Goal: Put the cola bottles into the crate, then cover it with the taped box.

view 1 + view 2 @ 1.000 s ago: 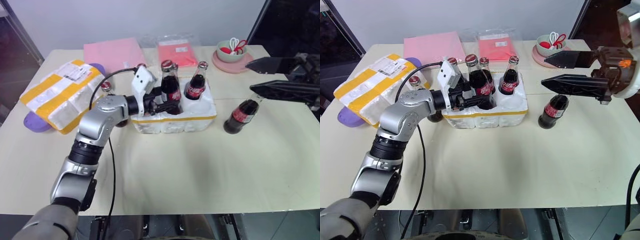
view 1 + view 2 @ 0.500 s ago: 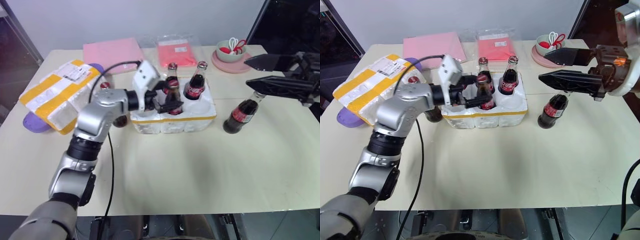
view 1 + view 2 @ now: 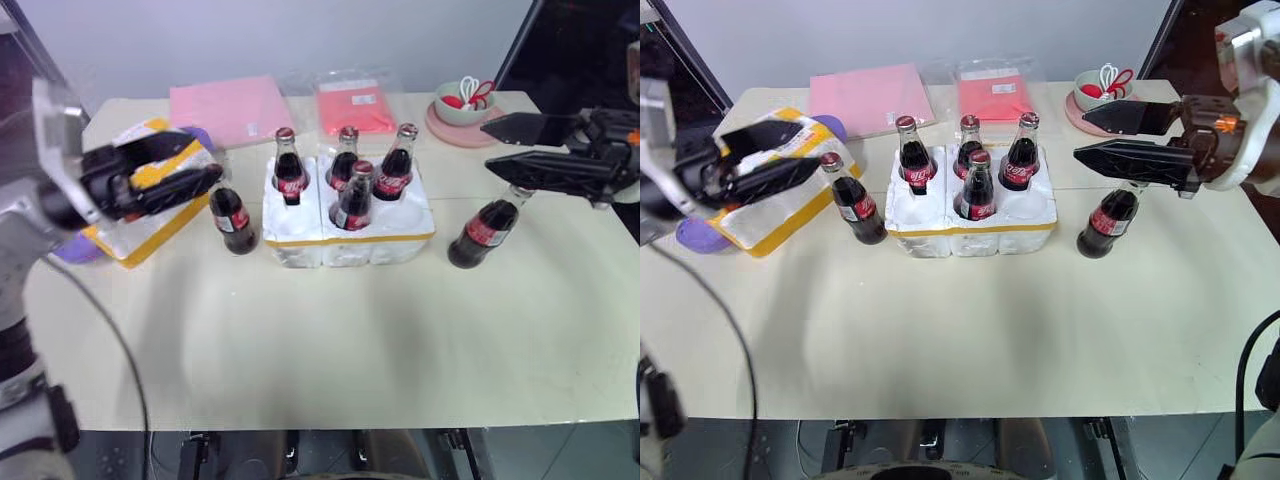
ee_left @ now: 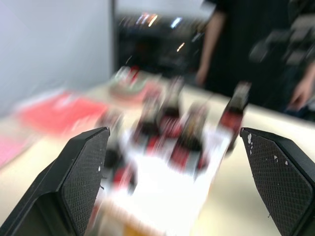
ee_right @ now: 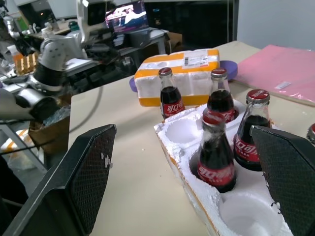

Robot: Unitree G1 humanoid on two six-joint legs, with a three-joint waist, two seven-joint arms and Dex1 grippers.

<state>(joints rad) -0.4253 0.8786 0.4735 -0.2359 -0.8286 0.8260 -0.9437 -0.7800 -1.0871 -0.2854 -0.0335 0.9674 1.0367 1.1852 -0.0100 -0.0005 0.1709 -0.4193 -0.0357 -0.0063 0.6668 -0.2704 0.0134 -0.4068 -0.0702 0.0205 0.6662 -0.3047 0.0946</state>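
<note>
1. While four cola bottles [image 3: 977, 188] stand in the crate [image 3: 971, 222] mid-table, two remain outside.
2. Left gripper [image 3: 165, 178], fingers spread and empty, should grasp the left loose bottle [image 3: 851, 200] low and upright.
3. Right gripper [image 3: 1110, 137] waits, spread.

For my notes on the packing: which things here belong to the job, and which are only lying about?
Job: six cola bottles, four of them in the white foam crate, two on the table; taped box.
Lying about: pink folder, red packet, bowl on a pink plate.
</note>
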